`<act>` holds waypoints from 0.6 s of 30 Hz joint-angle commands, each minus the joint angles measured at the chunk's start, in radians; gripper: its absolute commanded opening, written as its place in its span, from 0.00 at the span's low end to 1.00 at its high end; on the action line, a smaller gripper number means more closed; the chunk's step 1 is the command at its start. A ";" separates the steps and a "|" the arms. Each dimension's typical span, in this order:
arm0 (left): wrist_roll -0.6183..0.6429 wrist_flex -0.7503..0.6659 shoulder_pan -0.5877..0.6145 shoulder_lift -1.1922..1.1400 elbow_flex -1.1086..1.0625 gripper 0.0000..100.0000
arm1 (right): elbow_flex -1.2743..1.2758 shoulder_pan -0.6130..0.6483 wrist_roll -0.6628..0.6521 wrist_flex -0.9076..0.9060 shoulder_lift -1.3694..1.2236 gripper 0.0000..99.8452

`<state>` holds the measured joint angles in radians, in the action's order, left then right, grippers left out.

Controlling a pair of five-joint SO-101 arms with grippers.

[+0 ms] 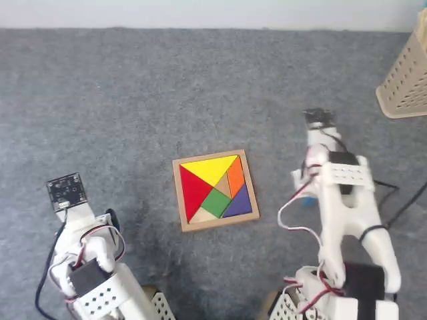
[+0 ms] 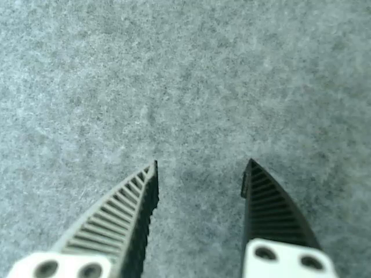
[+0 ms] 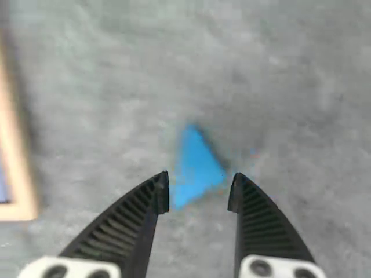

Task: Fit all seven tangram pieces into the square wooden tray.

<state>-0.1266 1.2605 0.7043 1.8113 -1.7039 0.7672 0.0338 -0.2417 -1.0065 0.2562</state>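
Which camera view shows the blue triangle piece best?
The right wrist view: the blue triangle lies almost whole on the carpet between the fingertips of the open right gripper. In the high view the right arm covers all but a sliver of it. The left wrist view faces carpet elsewhere.

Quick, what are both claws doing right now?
Left gripper: open, above the carpet.
Right gripper: open, blue triangle between its fingertips.

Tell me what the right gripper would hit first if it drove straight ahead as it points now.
The blue triangle piece, lying on the grey carpet just ahead of the open right gripper, in line with the gap between its fingers. Depth is unclear.
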 commanded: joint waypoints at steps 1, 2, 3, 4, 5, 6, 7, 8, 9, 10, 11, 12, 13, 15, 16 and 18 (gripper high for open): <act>0.009 0.003 -0.002 0.011 0.019 0.23 | -0.068 0.203 0.040 -0.028 0.053 0.17; 0.009 0.003 -0.002 0.011 0.019 0.23 | -0.069 0.257 0.057 -0.024 0.045 0.17; 0.009 0.003 -0.002 0.011 0.019 0.23 | -0.071 0.303 0.069 -0.013 0.042 0.17; 0.009 0.003 -0.002 0.011 0.019 0.23 | -0.071 0.343 0.072 0.004 0.042 0.17; 0.009 0.003 -0.002 0.011 0.019 0.23 | -0.074 0.374 0.074 0.021 0.042 0.17; 0.009 0.003 -0.002 0.011 0.019 0.23 | -0.074 0.394 0.077 0.038 0.042 0.17; 0.009 0.003 -0.002 0.011 0.019 0.23 | -0.075 0.409 0.077 0.056 0.042 0.17; 0.009 0.003 -0.002 0.011 0.019 0.23 | -0.075 0.418 0.078 0.073 0.041 0.17; 0.009 0.003 -0.002 0.011 0.019 0.23 | -0.075 0.421 0.078 0.087 0.041 0.17; 0.009 0.003 -0.002 0.011 0.019 0.23 | -0.075 0.424 0.078 0.099 0.041 0.17; 0.009 0.003 -0.002 0.011 0.019 0.23 | -0.075 0.424 0.078 0.113 0.041 0.17; 0.009 0.003 -0.002 0.011 0.019 0.23 | -0.075 0.424 0.078 0.122 0.041 0.17; 0.009 0.003 -0.002 0.011 0.019 0.23 | -0.075 0.424 0.078 0.133 0.041 0.17; 0.009 0.003 -0.002 0.011 0.019 0.23 | -0.075 0.426 0.080 0.145 0.041 0.17; 0.009 0.003 -0.002 0.011 0.019 0.23 | -0.074 0.426 0.080 0.151 0.041 0.17; 0.009 0.003 -0.002 0.011 0.019 0.23 | -0.071 0.426 0.080 0.157 0.039 0.17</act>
<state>-0.1266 1.2605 0.7043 1.8113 -1.7039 0.7610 0.4465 -0.1741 -0.8715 0.2562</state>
